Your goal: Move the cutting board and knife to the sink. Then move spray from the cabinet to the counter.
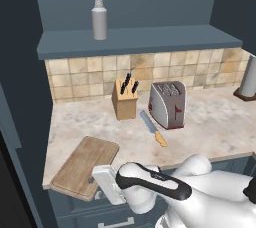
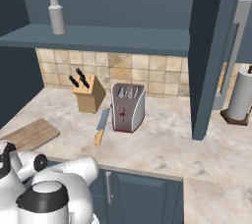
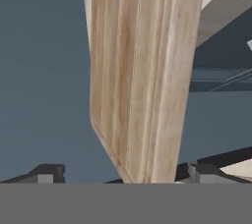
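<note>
Gripper [image 3: 123,175] wide open, holding nothing; in the hand view its two tips stand on either side of the near end of the board [image 3: 142,70], the wood running away between them; contact not evident. From the left base view the hand sits at the counter's front edge, against the overhanging corner of the board [image 1: 85,164]; board lies flat at the left front of the counter [image 1: 210,122], one corner past the lip.

Knife [image 1: 153,128] rests on the counter beside the toaster [image 1: 167,104], blade toward the knife block [image 1: 124,100], well apart from the board. Spray [image 1: 99,14] upright on the cabinet ledge [image 1: 150,39]. Sink not identifiable in these views.

Judged step: closing on the board's edge for the first carry; task barely begun.

Risks: board is wide and flat, gripped only at one end, so it may pivot or slip from the tips on lifting; a shallow bite would worsen that; a push rather than a pinch could slide the board further off the lip; a swing toward the toaster might strike the knife.
</note>
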{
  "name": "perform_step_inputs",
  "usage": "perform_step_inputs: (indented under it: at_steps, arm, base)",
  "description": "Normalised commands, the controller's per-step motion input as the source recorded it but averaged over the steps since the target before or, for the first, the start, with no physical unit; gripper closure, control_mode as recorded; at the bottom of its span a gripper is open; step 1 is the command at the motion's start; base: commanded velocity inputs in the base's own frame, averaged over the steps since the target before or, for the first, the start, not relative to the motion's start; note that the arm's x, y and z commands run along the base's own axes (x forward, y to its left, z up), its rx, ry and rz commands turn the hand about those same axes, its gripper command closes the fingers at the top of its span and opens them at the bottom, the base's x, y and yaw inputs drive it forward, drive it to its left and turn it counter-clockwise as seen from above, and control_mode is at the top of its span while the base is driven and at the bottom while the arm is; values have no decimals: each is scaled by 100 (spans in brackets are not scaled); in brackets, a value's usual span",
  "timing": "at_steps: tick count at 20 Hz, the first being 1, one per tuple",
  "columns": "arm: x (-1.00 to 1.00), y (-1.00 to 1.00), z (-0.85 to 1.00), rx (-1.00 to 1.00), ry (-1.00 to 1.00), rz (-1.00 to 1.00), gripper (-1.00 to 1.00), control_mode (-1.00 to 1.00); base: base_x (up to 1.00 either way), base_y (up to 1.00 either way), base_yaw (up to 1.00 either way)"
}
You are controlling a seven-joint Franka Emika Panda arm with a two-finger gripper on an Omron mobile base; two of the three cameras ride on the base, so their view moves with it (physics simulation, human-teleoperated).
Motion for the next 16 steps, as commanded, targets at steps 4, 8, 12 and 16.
perform_step_inputs:
  at_steps: [4, 8, 12, 16]
  arm:
    - [4, -1, 0, 4, 2, 0, -100, -100]
    - [0, 0, -1, 0, 4, 0, -100, -100]
    - [1, 0, -20, 0, 2, 0, -100, -100]
    - [6, 0, -25, 0, 0, 0, -100, -100]
  base:
    - [0, 0, 0]
    - [0, 0, 0]
    - [0, 0, 0]
    - [0, 0, 0]
